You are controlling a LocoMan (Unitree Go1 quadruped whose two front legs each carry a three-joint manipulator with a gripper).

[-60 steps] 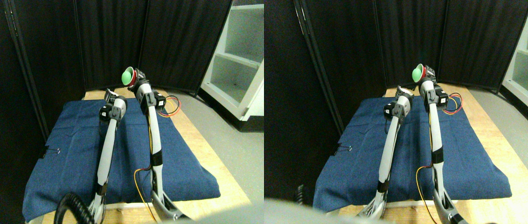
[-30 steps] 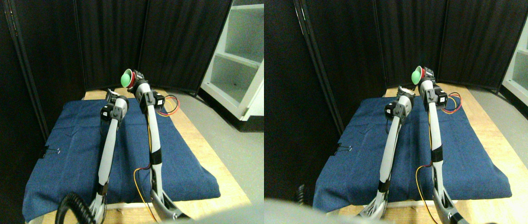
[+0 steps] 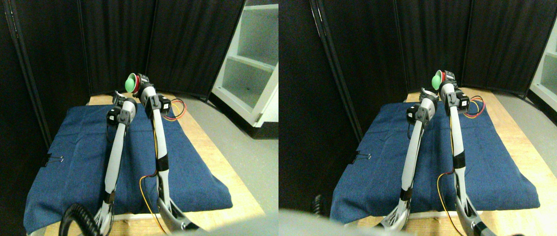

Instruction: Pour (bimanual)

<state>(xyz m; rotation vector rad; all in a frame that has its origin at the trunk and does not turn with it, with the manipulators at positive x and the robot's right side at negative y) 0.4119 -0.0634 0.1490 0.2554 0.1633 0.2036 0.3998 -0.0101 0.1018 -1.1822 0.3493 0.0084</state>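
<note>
While raised: one green cup, two manipulators.

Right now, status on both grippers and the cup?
Right gripper raised, holding green cup tipped toward the left. Left gripper just below it; its load can't be made out. Nothing blocking over the blue cloth.

matt blue cloth; pale wood board; smooth green cup.

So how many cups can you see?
1: a green cup, tipped sideways, held up at the right gripper. The left gripper may hide another.
</note>
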